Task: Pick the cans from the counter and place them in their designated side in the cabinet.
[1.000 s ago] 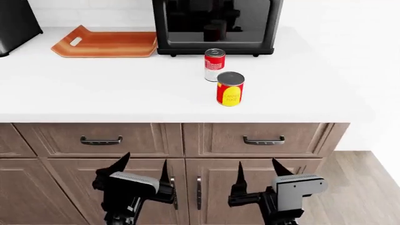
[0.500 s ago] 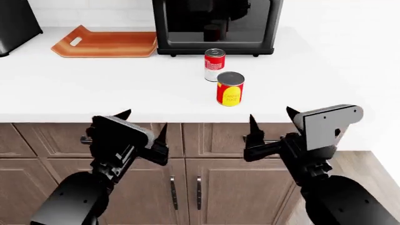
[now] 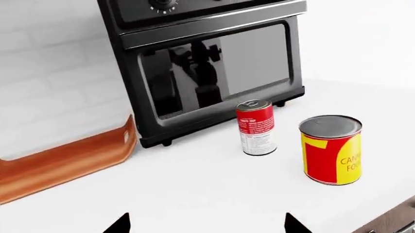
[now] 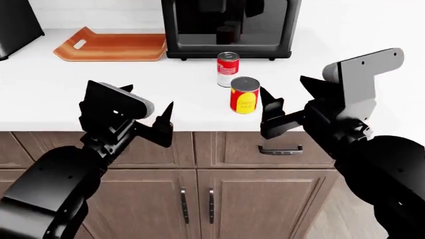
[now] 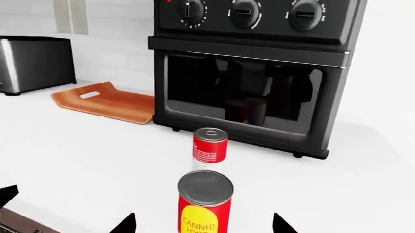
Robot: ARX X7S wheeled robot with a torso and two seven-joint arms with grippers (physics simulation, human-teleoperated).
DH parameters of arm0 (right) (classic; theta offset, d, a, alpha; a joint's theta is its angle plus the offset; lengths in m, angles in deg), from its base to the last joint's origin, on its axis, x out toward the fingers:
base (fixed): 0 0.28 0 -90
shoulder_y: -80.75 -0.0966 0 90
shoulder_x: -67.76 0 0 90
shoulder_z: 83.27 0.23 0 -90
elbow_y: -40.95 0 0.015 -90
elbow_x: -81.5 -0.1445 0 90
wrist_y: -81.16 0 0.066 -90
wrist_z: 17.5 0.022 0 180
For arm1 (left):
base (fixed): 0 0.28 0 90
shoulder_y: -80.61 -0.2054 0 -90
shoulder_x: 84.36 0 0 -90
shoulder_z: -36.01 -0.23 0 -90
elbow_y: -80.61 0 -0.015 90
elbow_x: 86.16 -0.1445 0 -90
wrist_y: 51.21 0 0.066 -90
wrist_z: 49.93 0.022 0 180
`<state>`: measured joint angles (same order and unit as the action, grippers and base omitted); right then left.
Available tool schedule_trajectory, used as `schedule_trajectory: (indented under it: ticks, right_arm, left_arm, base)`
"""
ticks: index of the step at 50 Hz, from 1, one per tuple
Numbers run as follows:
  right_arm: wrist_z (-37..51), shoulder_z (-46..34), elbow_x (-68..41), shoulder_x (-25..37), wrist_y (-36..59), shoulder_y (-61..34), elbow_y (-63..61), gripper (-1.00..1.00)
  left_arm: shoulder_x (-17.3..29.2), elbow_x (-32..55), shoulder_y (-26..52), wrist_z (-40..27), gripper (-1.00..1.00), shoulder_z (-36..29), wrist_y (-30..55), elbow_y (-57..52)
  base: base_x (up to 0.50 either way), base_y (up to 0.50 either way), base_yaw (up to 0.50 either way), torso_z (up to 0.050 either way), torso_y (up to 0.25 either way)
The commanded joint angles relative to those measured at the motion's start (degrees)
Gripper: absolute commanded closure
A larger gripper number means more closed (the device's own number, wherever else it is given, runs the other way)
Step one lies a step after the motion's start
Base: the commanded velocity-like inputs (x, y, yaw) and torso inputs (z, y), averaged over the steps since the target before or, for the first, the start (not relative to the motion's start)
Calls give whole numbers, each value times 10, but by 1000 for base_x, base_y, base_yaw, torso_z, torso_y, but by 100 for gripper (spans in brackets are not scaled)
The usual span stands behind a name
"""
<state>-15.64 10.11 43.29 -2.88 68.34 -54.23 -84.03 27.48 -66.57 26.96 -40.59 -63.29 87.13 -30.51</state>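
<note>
**Two cans upright on the tabletop, both end effectors spread and empty**

The red can with the yellow label (image 4: 244,94) stands upright on the white tabletop (image 4: 99,94), a little right of centre in the head view. The slimmer red-and-white can (image 4: 228,68) stands just beside it at about 11 o'clock, farther back; whether the two touch cannot be told. Nothing grips either can.

The right end effector (image 4: 285,99) hovers over the tabletop's front edge at about 3 o'clock from the yellow-label can, near it but apart. Its two dark pointed fingers (image 4: 268,102) stand well apart, with nothing between them. The left end effector (image 4: 146,107) hangs over the front edge at about 8 o'clock from the same can, well apart from it, fingers likewise spread and empty.

Behind the slim can, at 12 o'clock, sits a black toaster oven (image 4: 229,27) with a glass door; a dim dark can-shaped reflection shows in the glass. An orange cutting board (image 4: 109,47) lies at about 10 o'clock, and a dark appliance (image 4: 17,25) is cut off at the far left edge.

The wrist views show only the fingertips, cropped at the frame edge. In the right wrist view the yellow-label can is cut off partway down, its label reading "CANNED". The left arm hides a drawer handle (image 4: 282,149) below the tabletop. No open cabinet interior shows.
</note>
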Motion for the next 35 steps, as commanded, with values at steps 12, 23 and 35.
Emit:
schedule_trajectory:
  ticks: [12,23,35]
  right_arm:
    - [3,-11,-23,8,34,-38,6,-100]
    - [0,-28,-39,1,39,-22,-8,-100]
    - [151,36,-247,-5,125,-45,16,-100]
  left_arm:
    - [2,9,28,-3,-100,7,14,1]
    - [2,9,29,-5,-100,7,10,2]
    - [3,12,27,-7,-100,7,10,0]
  base:
    - [500,-32,0,0,0]
    - [45,0,0,0,0]
    - [0,0,0,0,0]
